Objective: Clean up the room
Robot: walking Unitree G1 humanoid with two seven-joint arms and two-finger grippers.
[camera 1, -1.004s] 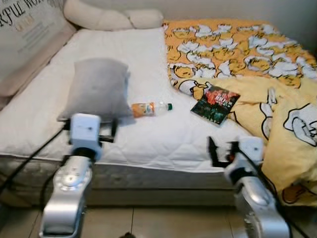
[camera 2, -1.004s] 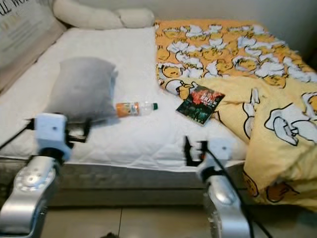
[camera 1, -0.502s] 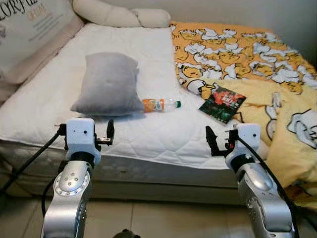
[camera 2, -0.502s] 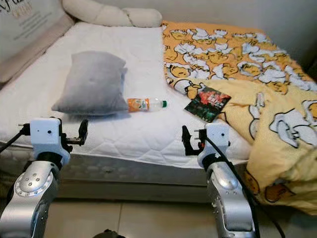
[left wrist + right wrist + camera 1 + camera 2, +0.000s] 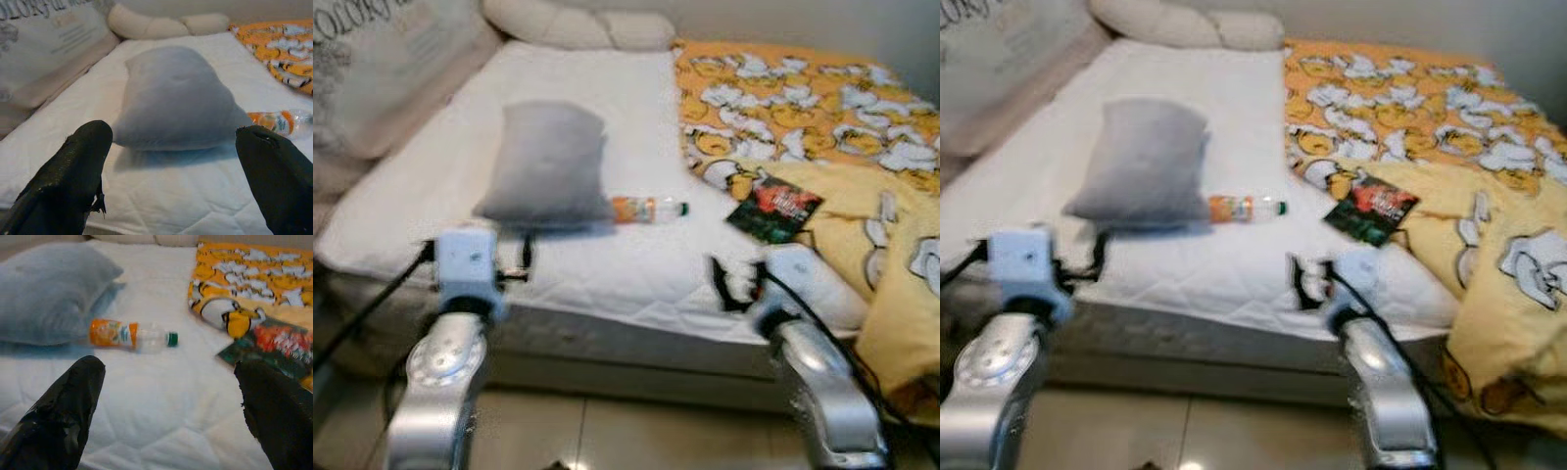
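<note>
A grey pillow (image 5: 548, 162) lies on the white mattress (image 5: 607, 264), left of centre. Just right of it an orange-labelled bottle (image 5: 648, 209) with a green cap lies on its side. Farther right, a dark book (image 5: 775, 208) rests at the edge of a yellow duck-print blanket (image 5: 803, 93). My left gripper (image 5: 478, 259) hovers open at the bed's front edge, facing the pillow (image 5: 171, 98). Also at the front edge, my right gripper (image 5: 736, 286) stands open and empty, facing the bottle (image 5: 129, 334) and the book (image 5: 274, 345).
A lettered cushion (image 5: 382, 69) leans along the bed's left side. Cream bolsters (image 5: 578, 27) lie at the head. The blanket hangs over the bed's front right corner (image 5: 901, 333). Tiled floor (image 5: 607, 431) runs below the bed's front edge.
The whole picture has shifted and is blurred now, so the camera has moved. Both arms have shifted sideways and turned slightly, still raised. Nothing on the bed has moved.
</note>
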